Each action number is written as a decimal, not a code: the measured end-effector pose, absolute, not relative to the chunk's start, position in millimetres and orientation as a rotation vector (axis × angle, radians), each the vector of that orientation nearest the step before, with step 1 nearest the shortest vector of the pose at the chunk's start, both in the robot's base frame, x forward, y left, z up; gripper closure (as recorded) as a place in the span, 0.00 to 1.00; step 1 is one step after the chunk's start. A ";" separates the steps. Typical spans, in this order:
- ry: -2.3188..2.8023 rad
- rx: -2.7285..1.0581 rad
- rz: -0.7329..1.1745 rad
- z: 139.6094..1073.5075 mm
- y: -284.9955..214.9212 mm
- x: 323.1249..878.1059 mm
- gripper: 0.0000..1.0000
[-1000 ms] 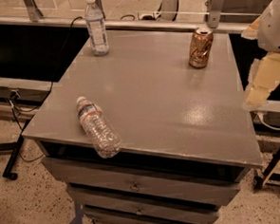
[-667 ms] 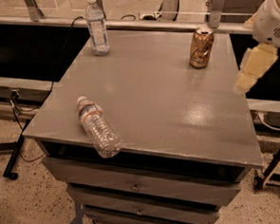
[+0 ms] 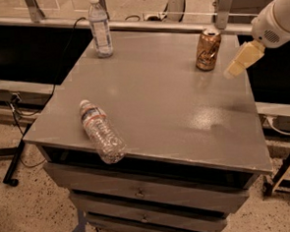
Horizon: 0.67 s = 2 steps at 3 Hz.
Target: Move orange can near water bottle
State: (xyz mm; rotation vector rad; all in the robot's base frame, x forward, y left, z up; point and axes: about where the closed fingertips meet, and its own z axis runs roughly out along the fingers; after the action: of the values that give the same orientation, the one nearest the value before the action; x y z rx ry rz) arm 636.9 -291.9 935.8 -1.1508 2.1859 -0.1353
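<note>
Upper left of the frame: a second clear bottle (image 3: 100, 27), upright, capped, pale label; not the target. Lower left, on its side by the front edge of the grey table (image 3: 164, 107): the water bottle (image 3: 100, 132), white cap pointing up-frame, red band edging the label, body see-through, fill level impossible to judge. Lower centre, under the tabletop: drawer fronts (image 3: 140, 193), contents hidden.

Upper right: the orange can (image 3: 208, 49), upright near the back edge, well apart from the water bottle; no telling whether opened or full. Far right, just beside the can but not touching: the gripper (image 3: 242, 61), holding nothing; opening impossible to tell.

Likely the approach step, grasp not yet made. Next, probably: move in leftward, close round the can's middle, lift clear, carry diagonally to the lower left, set down upright near the water bottle without nudging it, round and prone to roll off the edge.
</note>
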 end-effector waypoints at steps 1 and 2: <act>2.121 -1.025 -0.117 925.3 -302.4 678.4 0.00; 2.078 -0.902 0.005 902.6 -287.3 719.4 0.00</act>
State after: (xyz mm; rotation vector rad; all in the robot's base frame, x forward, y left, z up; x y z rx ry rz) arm 719.4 -287.3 902.6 -0.9021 2.0779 0.0047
